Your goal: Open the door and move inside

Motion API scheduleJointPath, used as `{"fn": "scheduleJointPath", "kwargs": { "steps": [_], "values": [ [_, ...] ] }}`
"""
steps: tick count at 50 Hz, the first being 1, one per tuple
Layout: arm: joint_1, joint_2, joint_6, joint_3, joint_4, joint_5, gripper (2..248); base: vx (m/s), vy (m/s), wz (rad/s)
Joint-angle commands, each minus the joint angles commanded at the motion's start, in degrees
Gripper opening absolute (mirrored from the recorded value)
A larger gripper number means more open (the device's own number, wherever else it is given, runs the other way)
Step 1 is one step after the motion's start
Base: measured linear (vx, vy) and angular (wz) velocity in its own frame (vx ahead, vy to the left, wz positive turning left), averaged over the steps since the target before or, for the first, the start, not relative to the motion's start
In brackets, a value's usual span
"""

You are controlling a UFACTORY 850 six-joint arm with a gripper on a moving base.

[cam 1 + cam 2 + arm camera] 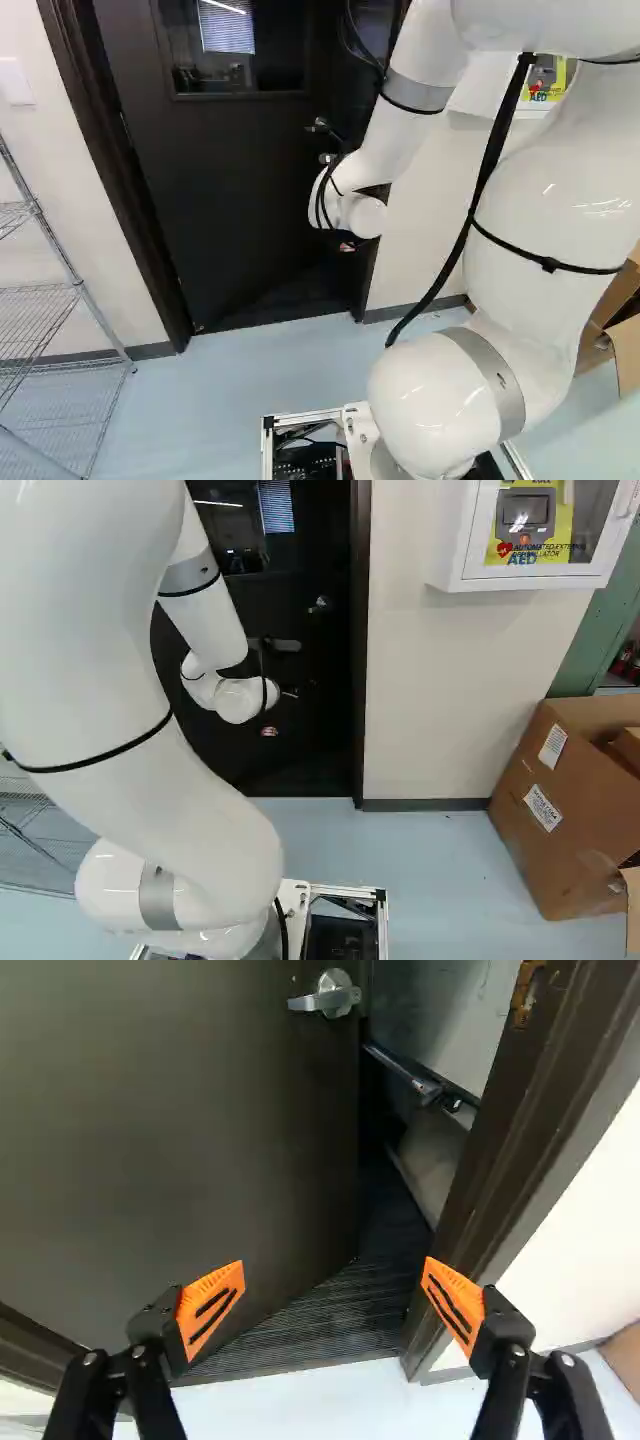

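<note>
My gripper (281, 712) is in front of the dark door (312, 695), in the doorway's lower part. In the wrist view the gripper (333, 1300) is open, its orange-padded fingers wide apart with nothing between them. The door (180, 1150) stands ajar, swung away from me, leaving a gap beside the brown frame (525, 1130). A silver lever handle (325, 998) sits near its free edge, ahead of the gripper and apart from it. Dark ribbed flooring (320, 1325) shows through the opening. One finger is over the door side, the other by the frame.
A wire shelf (45, 300) stands left of the doorway in the left base view. In the right base view, a white AED cabinet (450, 555) hangs right of the door, above and left of cardboard boxes (555, 810) on the floor. Beyond the gap is a dark bar (405, 1072).
</note>
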Motion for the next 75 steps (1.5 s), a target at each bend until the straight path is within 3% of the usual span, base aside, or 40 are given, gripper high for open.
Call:
{"fn": "scheduleJointPath", "kwargs": {
  "steps": [33,75],
  "values": [
    [-0.18,0.4,0.0,0.42,-0.07,0.0,247,0.019,0.009,-0.027],
    [-0.18,0.4,0.0,0.42,-0.07,0.0,247,0.153,0.07,-0.214]
  ]
}}
